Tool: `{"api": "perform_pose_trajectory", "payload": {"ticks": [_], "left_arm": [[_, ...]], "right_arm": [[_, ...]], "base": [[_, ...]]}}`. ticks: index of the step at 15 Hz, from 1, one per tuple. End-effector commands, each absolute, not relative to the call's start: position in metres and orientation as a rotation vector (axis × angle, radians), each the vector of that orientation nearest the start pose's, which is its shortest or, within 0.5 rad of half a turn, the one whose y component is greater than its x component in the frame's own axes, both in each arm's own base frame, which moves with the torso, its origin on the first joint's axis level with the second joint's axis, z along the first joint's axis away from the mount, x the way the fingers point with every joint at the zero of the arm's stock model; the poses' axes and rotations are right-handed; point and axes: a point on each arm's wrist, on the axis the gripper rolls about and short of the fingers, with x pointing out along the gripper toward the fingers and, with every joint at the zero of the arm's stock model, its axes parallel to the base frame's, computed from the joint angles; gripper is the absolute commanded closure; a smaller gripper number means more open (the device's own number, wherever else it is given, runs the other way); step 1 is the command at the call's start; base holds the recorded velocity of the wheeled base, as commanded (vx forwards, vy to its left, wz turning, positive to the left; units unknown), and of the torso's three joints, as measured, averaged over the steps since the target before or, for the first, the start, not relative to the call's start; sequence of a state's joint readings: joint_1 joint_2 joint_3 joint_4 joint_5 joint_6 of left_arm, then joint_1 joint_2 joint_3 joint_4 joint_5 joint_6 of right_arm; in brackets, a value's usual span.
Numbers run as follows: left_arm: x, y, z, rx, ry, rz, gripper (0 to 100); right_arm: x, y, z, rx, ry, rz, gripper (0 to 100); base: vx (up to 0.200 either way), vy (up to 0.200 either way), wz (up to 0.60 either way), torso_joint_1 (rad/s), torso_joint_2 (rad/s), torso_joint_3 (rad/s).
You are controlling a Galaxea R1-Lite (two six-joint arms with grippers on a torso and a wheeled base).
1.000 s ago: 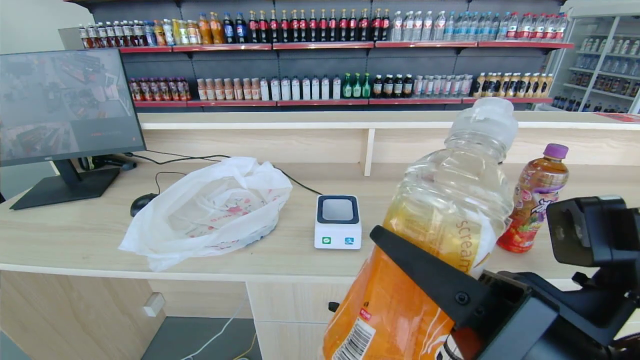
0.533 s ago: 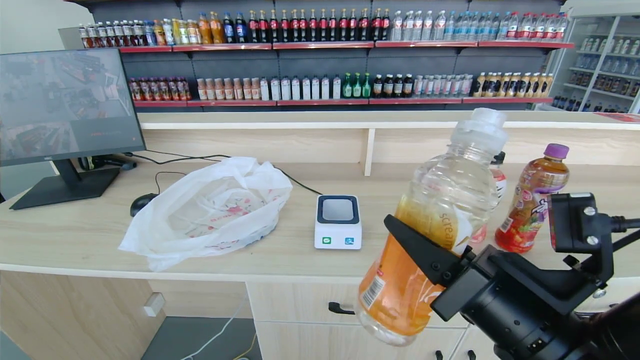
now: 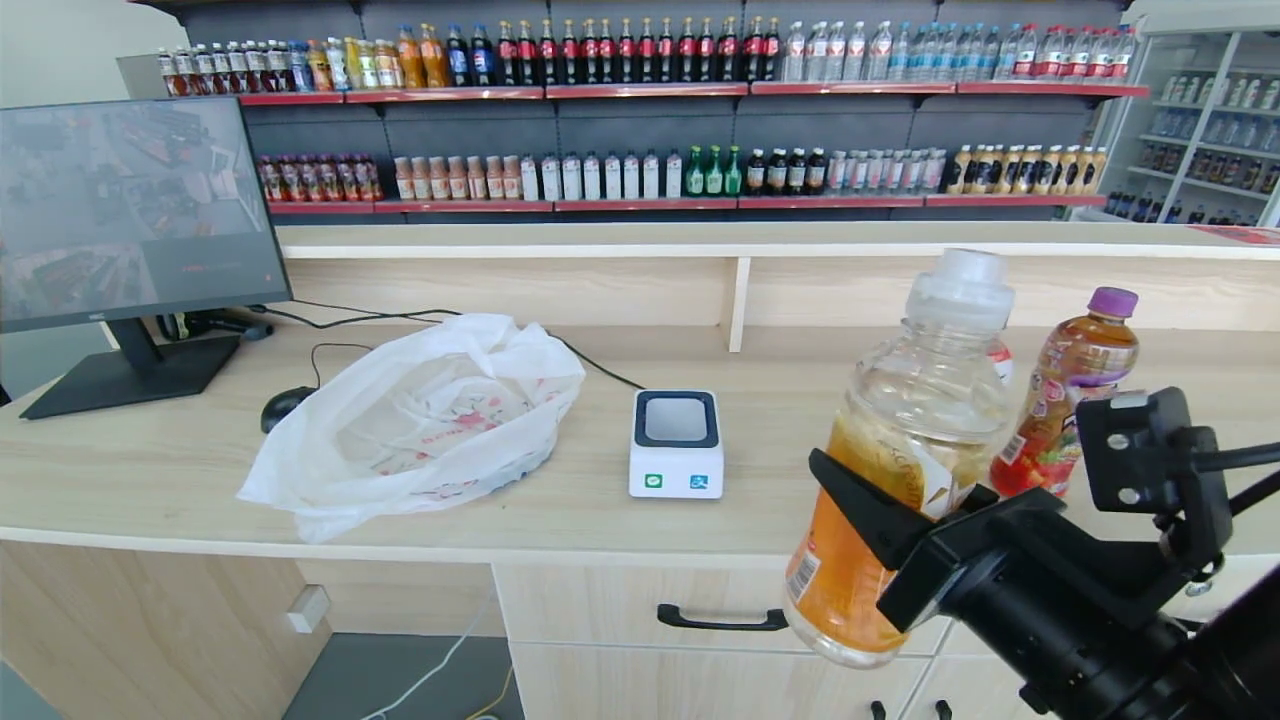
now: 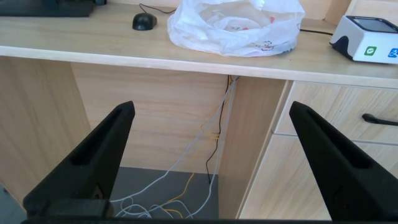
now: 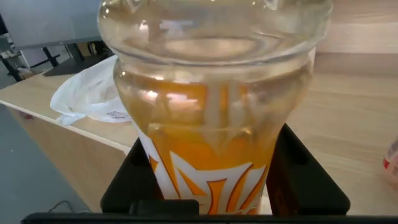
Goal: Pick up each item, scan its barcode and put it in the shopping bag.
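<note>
Since a second ago the orange drink bottle point(image 3: 900, 470) in my right pincer point(image 3: 905, 505) has swung out away from the head camera, dropped lower and tipped closer to upright. That pincer's clamped on the labelled lower half, one finger on each side, cap up. The bottle's in the air just off the bench's point(image 3: 150, 470) front edge, toward its right end, with its base in front of the drawers. You can see the barcode low on the label.

The scanner point(image 3: 676, 443) sits near the front edge around mid-bench. The white shopping bag point(image 3: 420, 420) is slumped just to its left. A purple-capped bottle point(image 3: 1075, 400) stands near the right end, and another bottle point(image 3: 1000, 362) is mostly hidden behind the one I'm holding.

My left pincer point(image 4: 211, 162) has its fingers wide apart with nothing in them. It's down below the front edge, facing the cabinet.
</note>
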State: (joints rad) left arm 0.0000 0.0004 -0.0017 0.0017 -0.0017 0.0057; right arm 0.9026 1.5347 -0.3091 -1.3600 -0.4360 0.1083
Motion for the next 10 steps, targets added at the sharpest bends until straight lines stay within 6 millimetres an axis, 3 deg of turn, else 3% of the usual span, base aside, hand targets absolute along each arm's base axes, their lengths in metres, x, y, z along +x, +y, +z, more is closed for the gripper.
{"api": "perform_pose_trajectory", "payload": {"ticks": [1, 3, 10], "left_arm": [[-0.023, 0.000, 0.076, 0.006, 0.000, -0.002, 0], [-0.023, 0.000, 0.076, 0.006, 0.000, -0.002, 0], [-0.023, 0.000, 0.076, 0.006, 0.000, -0.002, 0]], "right_arm": [[0.143, 0.160, 0.180, 0.196, -0.112, 0.444, 100], [0.145, 0.152, 0.173, 0.167, -0.096, 0.409, 100], [0.160, 0.143, 0.196, 0.072, -0.210, 0.313, 100]], "base": [[0.000, 0.000, 0.00, 0.000, 0.00, 0.000], [0.000, 0.000, 0.00, 0.000, 0.00, 0.000], [0.000, 0.000, 0.00, 0.000, 0.00, 0.000]]}}
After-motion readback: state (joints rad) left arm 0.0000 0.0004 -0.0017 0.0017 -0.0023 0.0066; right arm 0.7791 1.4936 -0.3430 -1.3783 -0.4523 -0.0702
